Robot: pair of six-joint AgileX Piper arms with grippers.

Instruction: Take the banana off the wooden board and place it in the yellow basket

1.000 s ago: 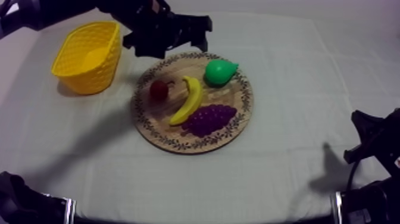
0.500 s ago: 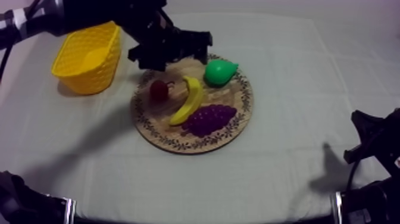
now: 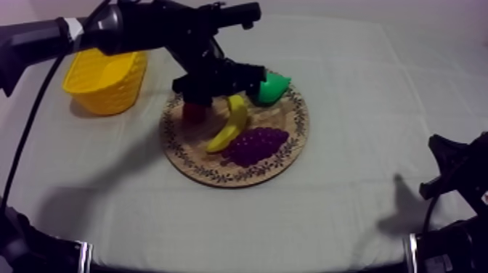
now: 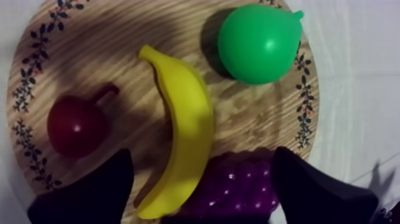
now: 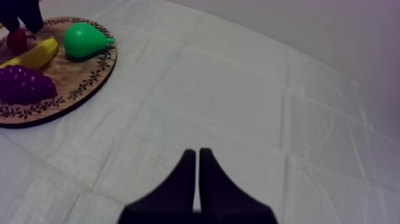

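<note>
Left wrist view: left claw (image 4: 201, 155) released over the banana (image 4: 184, 119) on the board (image 4: 131, 36); right claw (image 5: 197, 154) clenched above open cloth (image 5: 238, 89).

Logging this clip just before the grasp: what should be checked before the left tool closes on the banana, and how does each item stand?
1. The left tool is open: ok, fingers apart, one on each side of the banana.
2. The banana is free: ok, lying flat on the wooden board, ungripped.
3. Neighbours are clear: not ok, the grapes lie against the banana beneath one finger, and the small red fruit sits near the other.
4. The yellow basket is ready: ok, upright beside the board.
5. The right tool is out of the way: ok, shut over bare cloth.
</note>
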